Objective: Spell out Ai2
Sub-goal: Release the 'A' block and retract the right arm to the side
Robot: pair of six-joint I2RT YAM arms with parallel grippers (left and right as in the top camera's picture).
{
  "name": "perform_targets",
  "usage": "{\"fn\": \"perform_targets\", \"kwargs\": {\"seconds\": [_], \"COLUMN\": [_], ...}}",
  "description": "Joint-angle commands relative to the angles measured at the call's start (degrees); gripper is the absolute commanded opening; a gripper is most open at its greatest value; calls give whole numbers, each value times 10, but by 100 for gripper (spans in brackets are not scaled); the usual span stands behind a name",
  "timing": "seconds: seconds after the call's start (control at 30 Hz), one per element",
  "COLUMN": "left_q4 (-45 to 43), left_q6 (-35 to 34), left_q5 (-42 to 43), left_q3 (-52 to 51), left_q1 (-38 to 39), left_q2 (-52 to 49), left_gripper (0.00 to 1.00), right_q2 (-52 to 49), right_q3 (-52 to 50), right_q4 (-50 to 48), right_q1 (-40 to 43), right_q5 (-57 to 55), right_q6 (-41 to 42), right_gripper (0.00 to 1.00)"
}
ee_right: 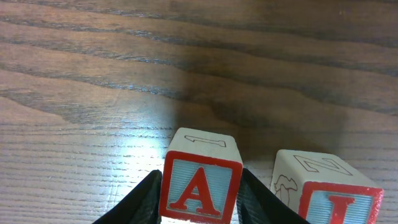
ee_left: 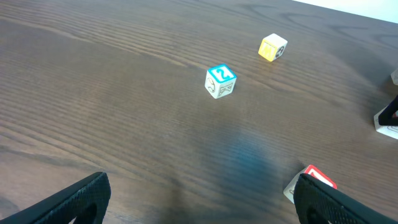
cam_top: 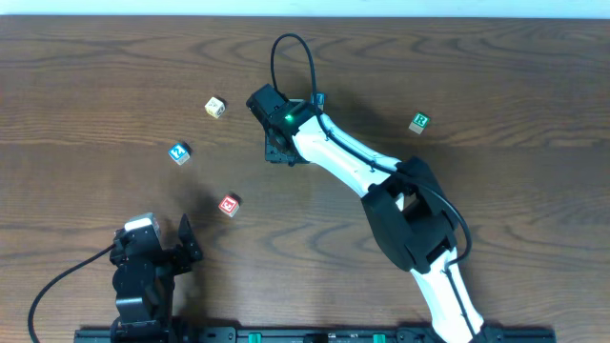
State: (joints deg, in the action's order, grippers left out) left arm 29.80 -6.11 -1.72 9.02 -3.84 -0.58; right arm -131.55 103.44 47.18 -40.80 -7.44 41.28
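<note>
In the right wrist view my right gripper [ee_right: 200, 196] is shut on the A block [ee_right: 200, 180], whose red letter A faces the camera. The I block [ee_right: 326, 190] stands just to its right, close but apart. In the overhead view the right gripper [cam_top: 282, 143] is at the table's upper middle and hides both blocks. The blue 2 block [cam_top: 179, 152] sits to the left and also shows in the left wrist view [ee_left: 220, 81]. My left gripper [cam_top: 157, 238] is open and empty near the front left; its fingers [ee_left: 199, 199] frame bare table.
A yellow block [cam_top: 215, 107] lies upper left and shows in the left wrist view [ee_left: 272, 48]. A red block [cam_top: 229, 204] sits near the left gripper, by its right finger [ee_left: 311, 182]. A green R block [cam_top: 418, 122] lies at the right.
</note>
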Motion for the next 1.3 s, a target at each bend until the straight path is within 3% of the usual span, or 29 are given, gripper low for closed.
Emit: {"fn": "perform_targets", "kwargs": {"seconds": [0.0,0.13,0.33,0.47,0.7,0.83,1.03,1.27], "left_q4": [0,0,0,0,0,0,0,0], "left_q6": [6,6,6,6,6,6,6,6], "left_q5": [-2,-2,-2,-2,-2,-2,-2,-2], "left_q3": [-9,-9,-9,-9,-9,-9,-9,-9], "left_q1": [2,2,2,2,2,2,2,2], "left_q2": [3,3,3,3,3,3,3,3], "left_gripper": [95,95,95,95,95,95,95,95], "right_q2": [-10,-10,-10,-10,-10,-4,38,159], "right_q3": [5,5,10,32,167,325,542,604], "right_q4": [-4,-7,-16,-22,-30,48,261,445], "right_q1": [-4,-3,-2,6,22,21,5,-12], "right_q5": [-15,-18,-23,-28,-75,-101,-101,-84], "right_q6": [2,2,-9,-15,-103,-140,-181,-197], "right_gripper": [39,40,55,57,60,64,68,75]}}
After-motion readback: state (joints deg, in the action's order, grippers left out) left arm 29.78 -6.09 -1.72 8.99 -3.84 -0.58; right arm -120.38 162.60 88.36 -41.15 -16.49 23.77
